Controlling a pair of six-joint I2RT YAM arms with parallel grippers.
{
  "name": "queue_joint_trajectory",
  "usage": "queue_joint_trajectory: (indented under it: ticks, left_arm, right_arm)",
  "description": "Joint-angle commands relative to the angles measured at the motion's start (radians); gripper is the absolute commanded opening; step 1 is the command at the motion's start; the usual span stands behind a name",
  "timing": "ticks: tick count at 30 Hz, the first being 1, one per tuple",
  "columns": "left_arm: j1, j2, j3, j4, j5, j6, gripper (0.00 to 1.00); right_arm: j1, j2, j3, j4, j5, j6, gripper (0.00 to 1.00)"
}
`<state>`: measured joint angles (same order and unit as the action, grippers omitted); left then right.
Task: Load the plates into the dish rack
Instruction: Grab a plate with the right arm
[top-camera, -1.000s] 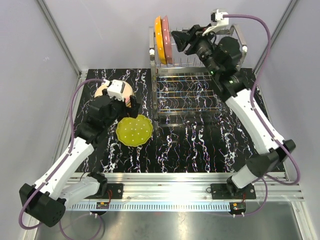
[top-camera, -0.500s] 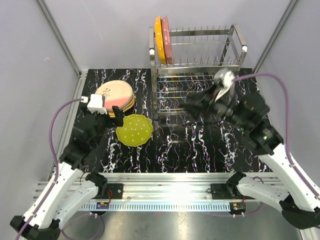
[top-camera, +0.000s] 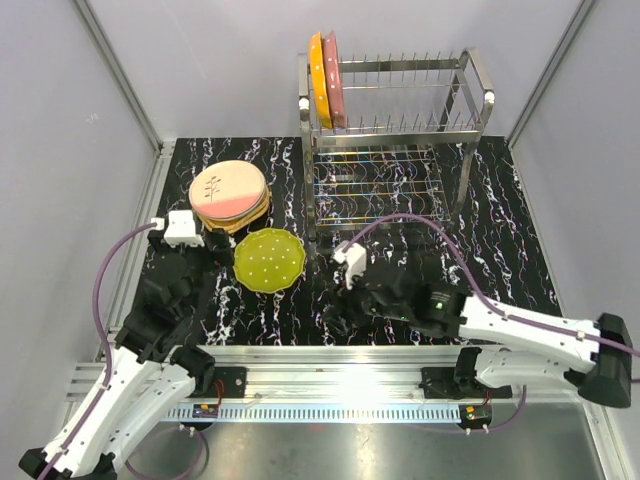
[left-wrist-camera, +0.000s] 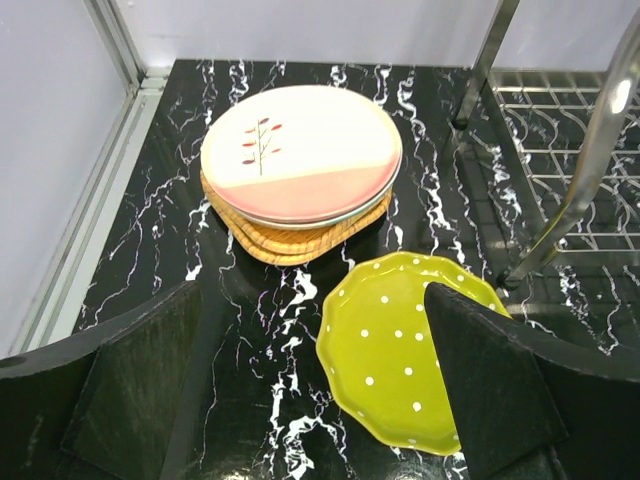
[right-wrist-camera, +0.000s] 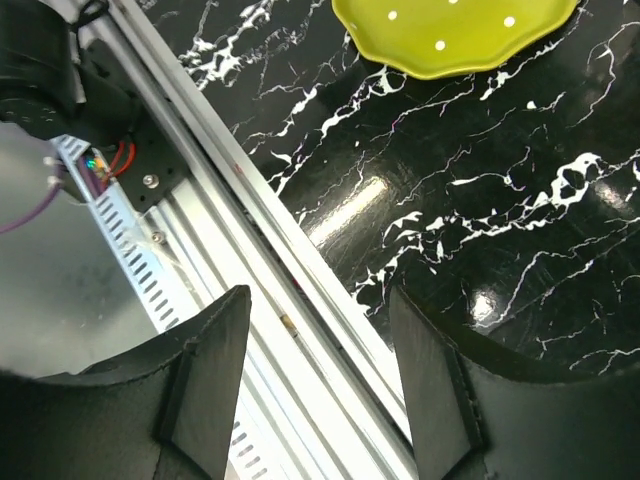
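Left gripper (left-wrist-camera: 312, 295) has jaws wide apart and empty, left of the lime plate (left-wrist-camera: 410, 360) lying flat on the table. Right gripper (right-wrist-camera: 320, 300) also apart and empty, by the front rail (right-wrist-camera: 300, 290). Orange plate (top-camera: 318, 70) and pink plate (top-camera: 333, 85) stand in the dish rack (top-camera: 400, 130). Risk — a shallow rim pinch skids the lime plate into the stack (left-wrist-camera: 300, 160).

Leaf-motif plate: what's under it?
The leaf-motif plate tops a stack: a pale rim directly beneath, then tan plates at the bottom. Only edges show; count hidden.

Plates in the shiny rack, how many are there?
2. The orange plate and the pink plate stand side by side at the left end of the dish rack's upper tier; none seems hidden behind them.
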<state>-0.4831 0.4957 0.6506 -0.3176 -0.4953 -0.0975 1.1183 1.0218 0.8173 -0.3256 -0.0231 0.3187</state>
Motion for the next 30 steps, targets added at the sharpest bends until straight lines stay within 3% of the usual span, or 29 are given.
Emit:
queue_joint_trajectory:
  ticks: [1,3,6,10,21,25,30]
  left_arm:
    - [-0.015,-0.029,-0.009,0.066,-0.046,0.021,0.96]
    - [-0.023,-0.034,-0.005,0.060,-0.045,0.016,0.95]
    - [-0.032,-0.045,-0.002,0.051,-0.038,0.019,0.80]
    - [-0.040,-0.049,0.003,0.043,-0.092,-0.001,0.99]
    - [-0.043,-0.074,0.011,0.028,-0.193,-0.025,0.99]
    - [-0.043,-0.123,0.021,0.005,-0.278,-0.060,0.99]
    - [-0.043,-0.177,-0.003,0.029,-0.275,-0.067,0.99]
  right_arm:
    - [0.104,0.111,0.086,0.077,0.221,0.049,0.65]
    - [0.142,0.225,0.153,0.063,0.279,0.036,0.65]
    - [0.184,0.369,0.245,0.059,0.321,0.020,0.65]
    - [0.192,0.501,0.339,0.030,0.339,-0.036,0.67]
    - [0.195,0.766,0.551,0.082,0.382,-0.217,0.68]
    - [0.190,0.866,0.634,0.071,0.400,-0.286,0.66]
    - [0.163,0.981,0.738,0.036,0.361,-0.313,0.62]
